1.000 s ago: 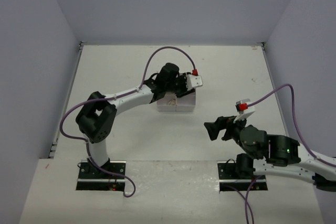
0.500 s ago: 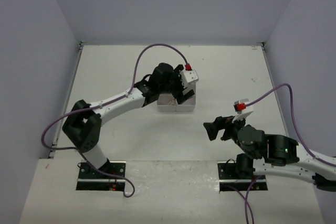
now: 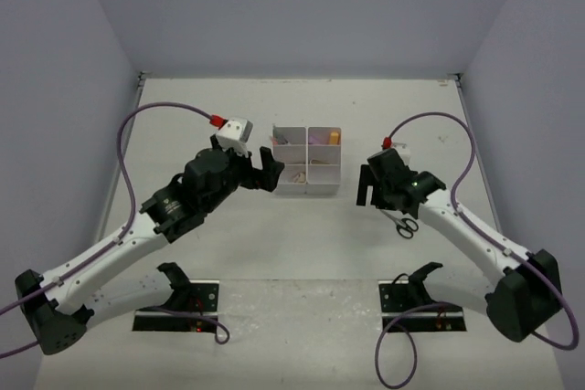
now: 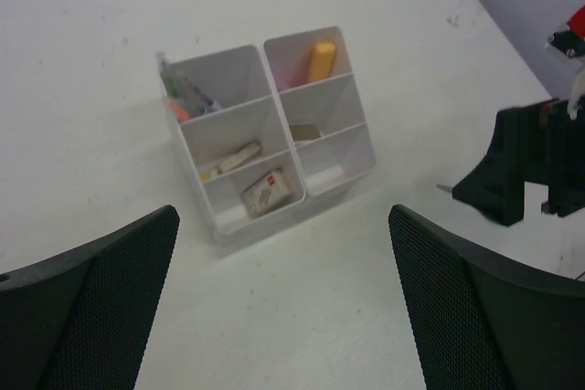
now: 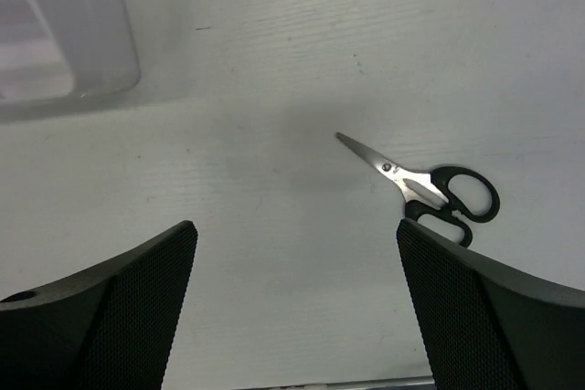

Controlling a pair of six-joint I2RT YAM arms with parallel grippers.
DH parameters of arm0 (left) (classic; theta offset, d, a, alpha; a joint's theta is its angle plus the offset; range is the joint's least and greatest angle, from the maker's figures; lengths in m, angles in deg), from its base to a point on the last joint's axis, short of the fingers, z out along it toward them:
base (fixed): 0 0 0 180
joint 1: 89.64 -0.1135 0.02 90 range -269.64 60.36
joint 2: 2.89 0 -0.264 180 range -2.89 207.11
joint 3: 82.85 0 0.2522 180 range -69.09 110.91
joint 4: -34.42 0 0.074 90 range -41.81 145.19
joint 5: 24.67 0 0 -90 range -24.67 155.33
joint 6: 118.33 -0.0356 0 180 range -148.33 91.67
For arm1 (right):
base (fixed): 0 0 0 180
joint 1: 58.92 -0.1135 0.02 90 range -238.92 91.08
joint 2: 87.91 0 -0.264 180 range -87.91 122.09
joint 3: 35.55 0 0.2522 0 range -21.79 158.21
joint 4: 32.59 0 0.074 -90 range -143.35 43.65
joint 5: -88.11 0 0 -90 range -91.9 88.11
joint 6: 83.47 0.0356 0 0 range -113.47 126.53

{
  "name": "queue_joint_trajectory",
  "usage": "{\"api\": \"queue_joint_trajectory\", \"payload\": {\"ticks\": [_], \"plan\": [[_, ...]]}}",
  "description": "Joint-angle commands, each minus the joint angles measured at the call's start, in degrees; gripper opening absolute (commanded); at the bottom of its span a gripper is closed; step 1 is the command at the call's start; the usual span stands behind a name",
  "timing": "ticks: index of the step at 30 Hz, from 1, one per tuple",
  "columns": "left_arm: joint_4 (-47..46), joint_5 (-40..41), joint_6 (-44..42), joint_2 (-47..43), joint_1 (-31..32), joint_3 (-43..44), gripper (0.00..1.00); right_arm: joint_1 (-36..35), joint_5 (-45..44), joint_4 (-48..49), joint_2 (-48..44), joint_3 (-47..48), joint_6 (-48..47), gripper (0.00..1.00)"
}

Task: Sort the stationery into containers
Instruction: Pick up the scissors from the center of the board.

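Scissors (image 5: 430, 191) lie flat, right of the organizer (image 3: 306, 190), apart from it. Right gripper (image 5: 294, 253) hovers near them, jaws spread, empty. Left gripper (image 4: 283, 253), left of the organizer, also gapes empty. Best to centre over the pivot, then descend.

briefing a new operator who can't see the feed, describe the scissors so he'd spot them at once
On the white table, look right of the white six-compartment organizer. The scissors lie flat there: black loop handles, silver blades, the only item outside the compartments.
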Motion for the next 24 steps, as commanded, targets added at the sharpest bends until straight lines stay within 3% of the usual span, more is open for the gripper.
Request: {"api": "queue_joint_trajectory", "payload": {"ticks": [1, 8, 13, 17, 24], "plan": [[16.74, 6.24, 5.56, -9.88, 0.1, 2.63, 1.0, 6.53, 6.54, -4.27, 8.39, 5.32, -0.33, 0.88], [19.84, 5.24, -5.46, -23.7, 0.11, -1.71, 1.0, 11.45, 5.23, -4.15, 12.24, 0.92, 3.76, 0.84], [17.63, 4.25, -4.12, -28.05, 0.02, -7.5, 1.0, 16.57, 10.41, -1.87, 12.84, -2.23, 4.38, 0.75], [13.55, 4.2, -5.18, -33.74, 0.02, -12.44, 1.0, 16.68, 13.25, -1.96, 13.97, -3.7, 6.2, 0.74], [13.64, 4.66, -6.0, -34.64, 0.02, -13.49, 1.0, 17.45, 13.13, -2.95, 21.82, -2.39, 9.94, 0.73]]}}
